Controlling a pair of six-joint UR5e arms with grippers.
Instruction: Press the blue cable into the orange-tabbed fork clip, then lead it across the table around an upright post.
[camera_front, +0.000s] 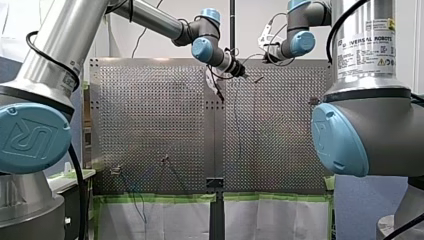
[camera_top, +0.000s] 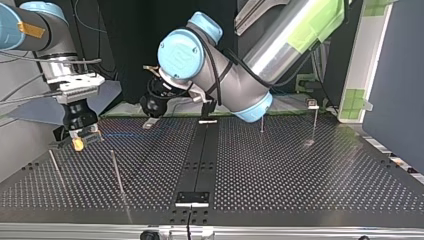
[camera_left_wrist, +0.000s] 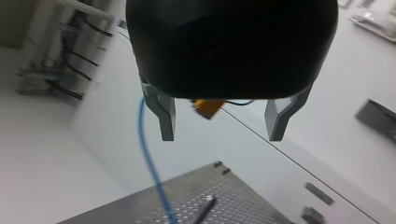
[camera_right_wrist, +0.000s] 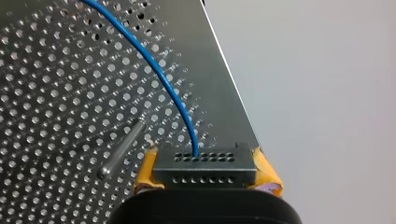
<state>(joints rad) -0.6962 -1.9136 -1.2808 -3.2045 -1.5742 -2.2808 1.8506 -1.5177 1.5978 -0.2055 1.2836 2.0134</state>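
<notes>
Perforated surface first. Left gripper hangs over its far side: metal fingers released, nothing between them, and you can see the cable running just outside one finger. Right gripper sits low at the top view's left, yellow pads clenched on the cable. From there the cable arcs out over the surface, passing beside an upright post.

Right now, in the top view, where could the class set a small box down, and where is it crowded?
Free: the table between the centre strip and the view's right edge, nearer than two posts. Crowded: the view's left, where my right gripper holds the blue cable beside two rods.
</notes>
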